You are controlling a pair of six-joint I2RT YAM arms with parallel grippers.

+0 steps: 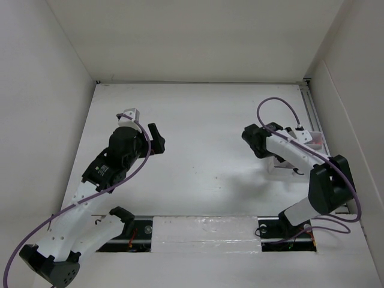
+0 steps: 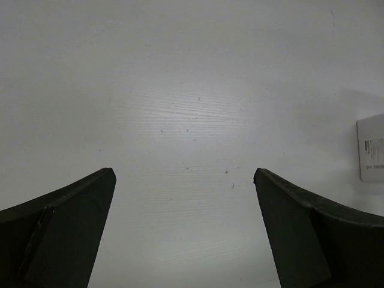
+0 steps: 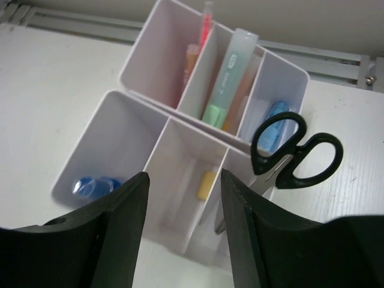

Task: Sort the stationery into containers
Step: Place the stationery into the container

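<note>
Black-handled scissors (image 3: 270,167) stand blades-down in lower-right compartment of translucent white divided organiser (image 3: 120,144), handles up: bin too short. Right claw (image 3: 184,180) half-spread above, pinching nothing. Left claw (image 2: 184,174) spread wide over white counter (image 2: 192,90), idle.

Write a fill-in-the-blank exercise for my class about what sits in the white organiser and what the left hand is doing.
The black-handled scissors stand in the translucent white plastic organiser with their handles pointing ____. The small eraser block in the compartment beside them is ____. The tall capped marker in the rear middle compartment is pale ____. The left hand has its fingers ____, gripping nothing.
Missing words: up; yellow; green; open.
</note>
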